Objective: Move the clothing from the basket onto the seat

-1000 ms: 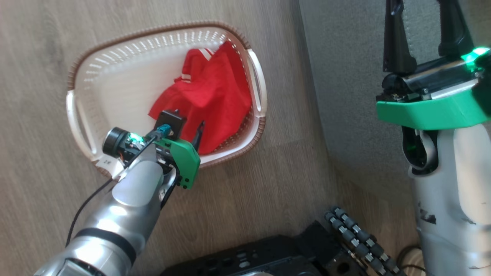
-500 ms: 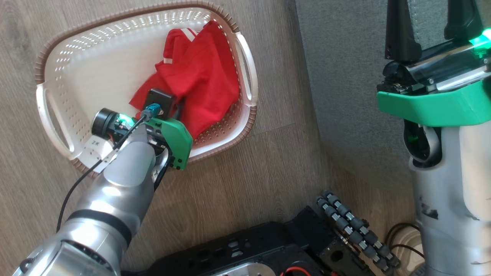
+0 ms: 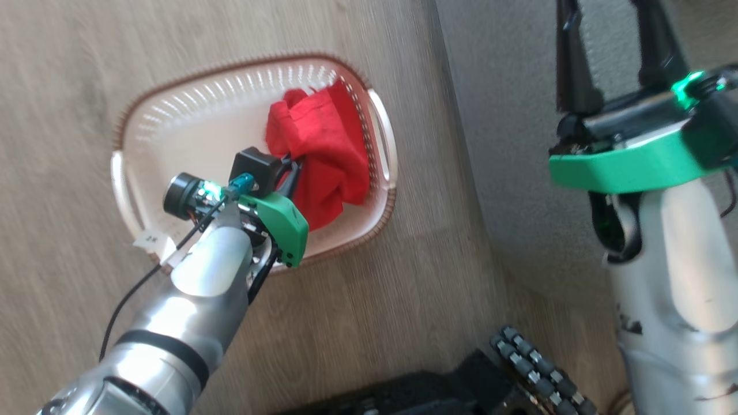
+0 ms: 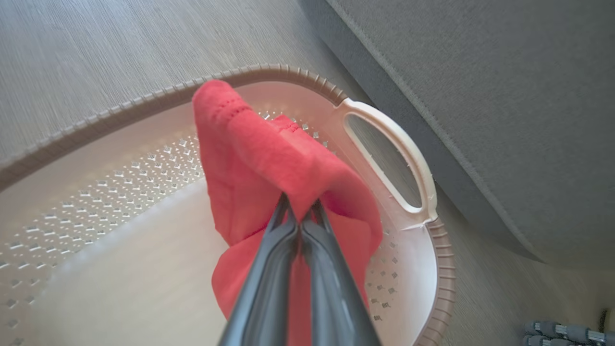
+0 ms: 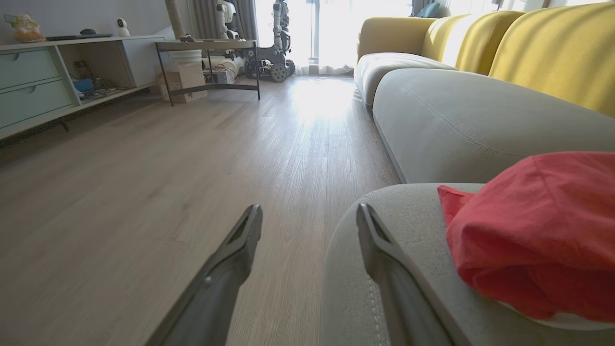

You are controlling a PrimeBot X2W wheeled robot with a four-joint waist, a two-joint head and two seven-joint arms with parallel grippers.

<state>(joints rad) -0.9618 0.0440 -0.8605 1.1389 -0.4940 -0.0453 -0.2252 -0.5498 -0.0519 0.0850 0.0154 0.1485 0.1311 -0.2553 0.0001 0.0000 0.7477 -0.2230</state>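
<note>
While the basket sits on the wood floor just beside the grey seat, the left claw is down inside it, fingers pinching a fold of the red garment bunched at the end nearest the seat. The right claw hangs spread and empty at the seat's edge, near a second red garment lying on the cushion.

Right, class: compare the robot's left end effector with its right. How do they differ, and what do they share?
The left end effector is shut, pinching a red garment; the right end effector is open and holds nothing. The left one reaches down into the basket; the right one sits by the seat. Both have two long dark fingers.
</note>
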